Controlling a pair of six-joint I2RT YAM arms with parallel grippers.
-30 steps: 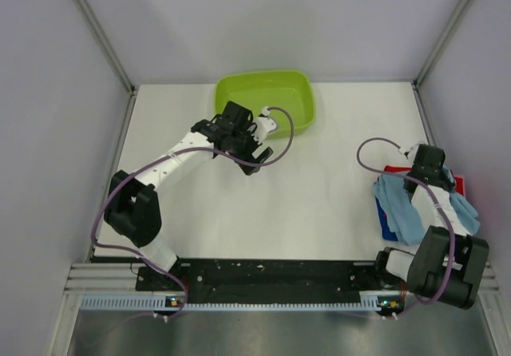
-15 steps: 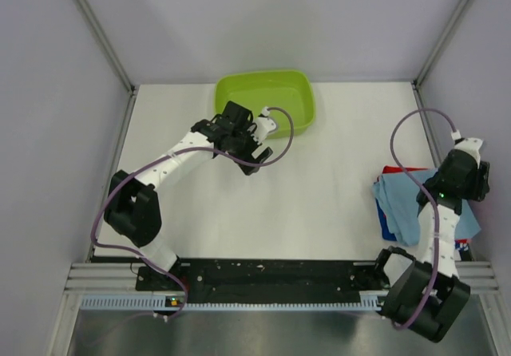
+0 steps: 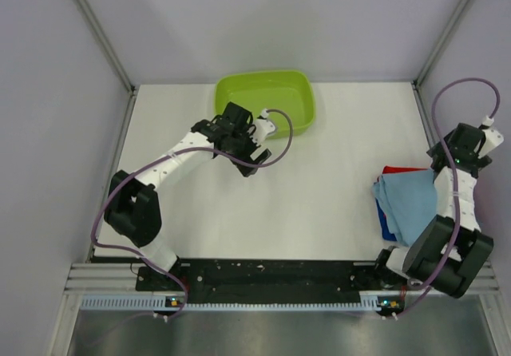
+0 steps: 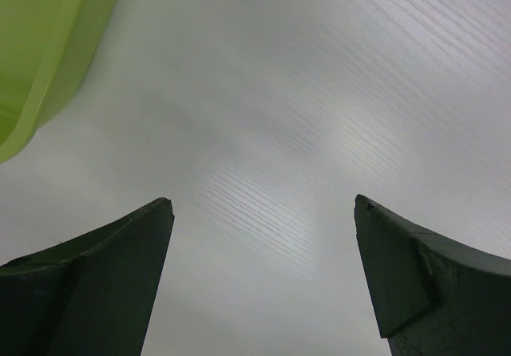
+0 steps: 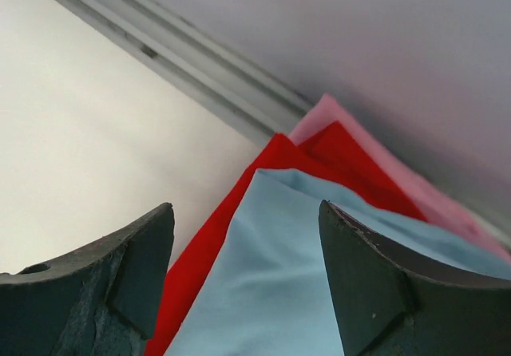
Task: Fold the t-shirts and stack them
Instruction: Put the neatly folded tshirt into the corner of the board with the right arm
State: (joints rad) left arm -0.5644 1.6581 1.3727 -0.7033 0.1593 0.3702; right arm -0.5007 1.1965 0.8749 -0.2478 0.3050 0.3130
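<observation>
Right gripper [image 5: 245, 206] raised off light blue t-shirt [image 3: 407, 200], jaws apart, red t-shirt [image 5: 335, 156] beneath

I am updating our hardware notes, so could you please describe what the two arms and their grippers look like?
Both the left arm and right arm have white links between bulky black joints. A thin purple cable loops along each. The left gripper and right gripper are black, each with two dark, matte, wedge-shaped fingers tapering to blunt tips. No markings are readable.

Left fingers [image 4: 96, 284] spread wide, arm outstretched; right fingers [image 5: 88, 292] parted.
</observation>
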